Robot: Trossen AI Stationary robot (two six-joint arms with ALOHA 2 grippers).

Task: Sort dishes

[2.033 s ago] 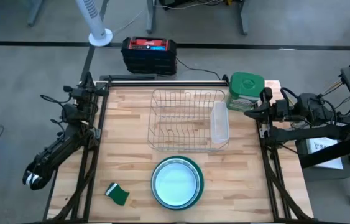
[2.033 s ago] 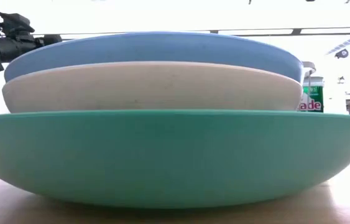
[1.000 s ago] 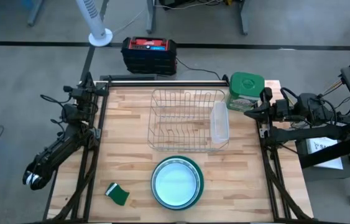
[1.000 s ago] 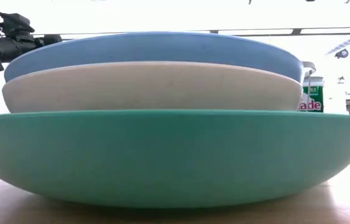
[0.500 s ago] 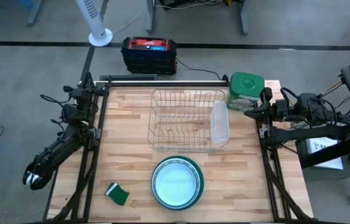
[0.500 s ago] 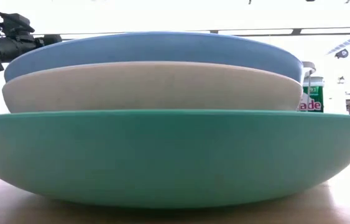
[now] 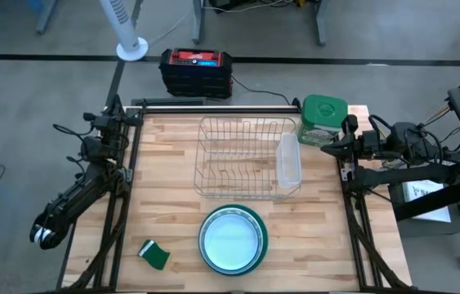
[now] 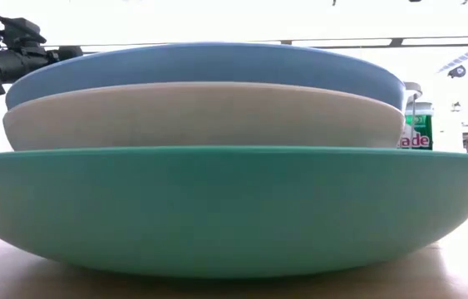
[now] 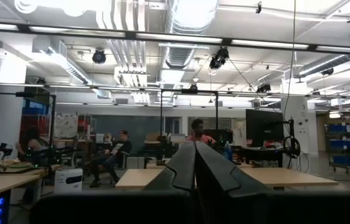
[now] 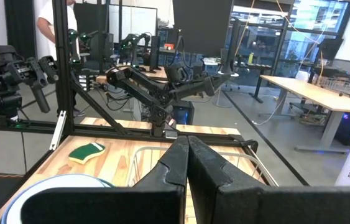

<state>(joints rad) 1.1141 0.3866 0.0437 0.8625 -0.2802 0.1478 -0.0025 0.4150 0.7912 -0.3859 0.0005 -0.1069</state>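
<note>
Both arms matte black, jointed, loose black cables; left arm (image 7: 78, 196) white-tipped; right arm (image 7: 393, 147) bulkier at wrist.

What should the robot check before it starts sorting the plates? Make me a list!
1. Plates stacked neatly: blue plate on cream plate on green plate: ok.
2. Rack has room for plates: ok.
3. Left pincer open, ready to grab: not ok, shut.
4. Right pincer open: not ok, shut.
5. Sponge clear of the plates: ok.
6. Plates clean: cannot tell.
</note>
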